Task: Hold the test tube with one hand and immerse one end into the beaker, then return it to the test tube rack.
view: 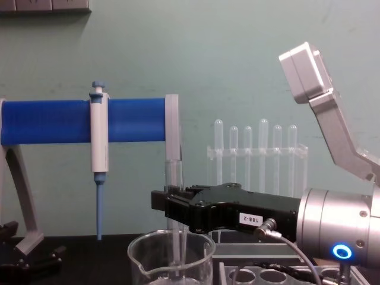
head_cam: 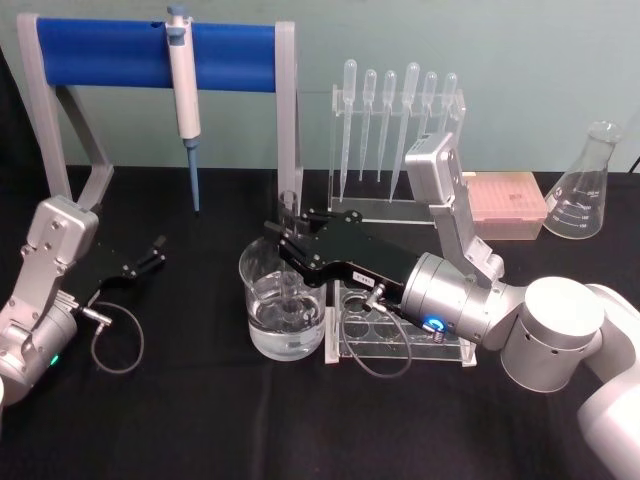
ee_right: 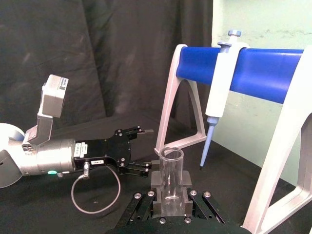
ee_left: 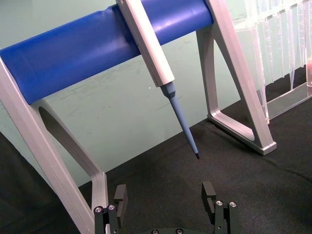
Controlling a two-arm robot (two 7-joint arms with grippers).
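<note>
Glass test tube [view: 174, 178]: held upright, long axis vertical, lower end inside the beaker [head_cam: 252, 300], open rim above the fingers.
Right gripper [head_cam: 287, 235]: fingers clamped on the tube's middle, over the beaker.
Rack [head_cam: 420, 352]: just beside the beaker, on the robot's right; return judged a lift, then a short rightward shift.
Left gripper [head_cam: 155, 253]: parked well left, fingers apart, empty.

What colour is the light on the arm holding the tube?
Blue. The ring light shows best in chest view.
</note>
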